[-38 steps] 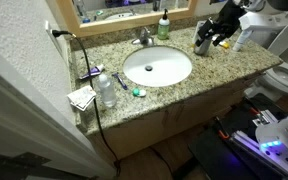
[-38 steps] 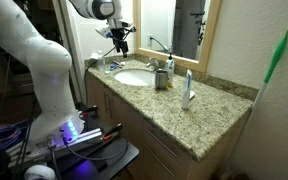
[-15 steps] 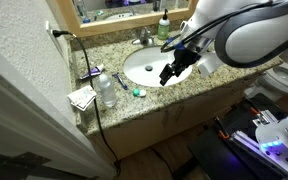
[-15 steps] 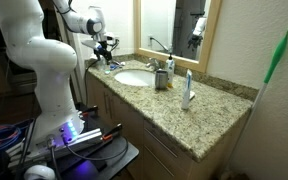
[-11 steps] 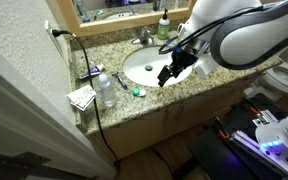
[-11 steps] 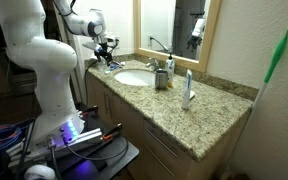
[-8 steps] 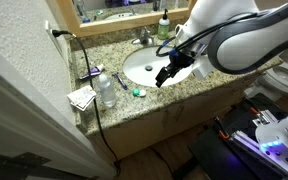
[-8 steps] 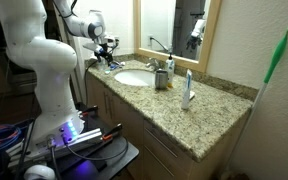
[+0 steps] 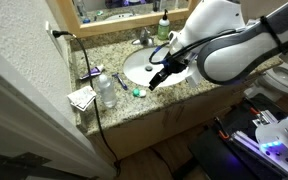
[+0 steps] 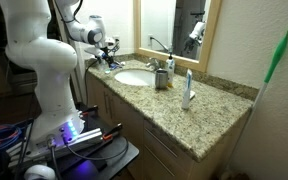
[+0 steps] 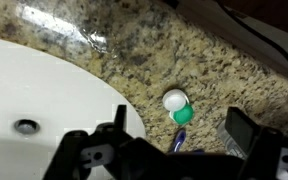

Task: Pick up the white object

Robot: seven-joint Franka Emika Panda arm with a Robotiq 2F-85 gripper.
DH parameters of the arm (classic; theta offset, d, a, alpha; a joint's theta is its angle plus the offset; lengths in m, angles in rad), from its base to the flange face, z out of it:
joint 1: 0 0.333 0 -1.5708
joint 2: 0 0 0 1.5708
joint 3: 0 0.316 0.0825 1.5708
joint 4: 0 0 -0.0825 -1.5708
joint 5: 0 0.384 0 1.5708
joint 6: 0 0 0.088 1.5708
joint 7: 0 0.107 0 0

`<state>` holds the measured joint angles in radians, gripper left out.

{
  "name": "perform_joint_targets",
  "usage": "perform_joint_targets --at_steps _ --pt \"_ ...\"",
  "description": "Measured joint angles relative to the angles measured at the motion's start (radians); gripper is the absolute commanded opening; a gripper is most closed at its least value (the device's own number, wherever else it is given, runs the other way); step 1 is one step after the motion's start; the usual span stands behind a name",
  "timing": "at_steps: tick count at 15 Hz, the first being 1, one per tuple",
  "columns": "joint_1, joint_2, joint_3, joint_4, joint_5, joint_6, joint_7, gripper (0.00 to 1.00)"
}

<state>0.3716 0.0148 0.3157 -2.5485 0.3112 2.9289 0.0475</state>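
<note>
Low, arm (image 9: 224,50) over white object (image 11: 174,98), jaws spread

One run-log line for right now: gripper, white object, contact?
gripper: fingers open, hovering over counter | white object: on counter beside sink, next to green piece | contact: none | grasp: not yet

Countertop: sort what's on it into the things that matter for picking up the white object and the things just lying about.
For the job:
- white object
- gripper, open above it

Just lying about:
- green piece beside the white object
- water bottle
- soap bottle
- cup
</note>
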Motion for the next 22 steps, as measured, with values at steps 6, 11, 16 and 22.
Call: perform_joint_targets --at_steps 6,11,16,22 --pt "0.015 0.057 0.029 0.024 0.057 0.076 -0.098 1.00" --pt "0.018 0.101 0.044 0.042 0.063 0.096 -0.101 1.00" --pt "0.018 0.096 0.043 0.043 0.063 0.043 -0.079 1.00" --pt "0.013 0.095 0.034 0.042 -0.042 0.044 0.026 1.00"
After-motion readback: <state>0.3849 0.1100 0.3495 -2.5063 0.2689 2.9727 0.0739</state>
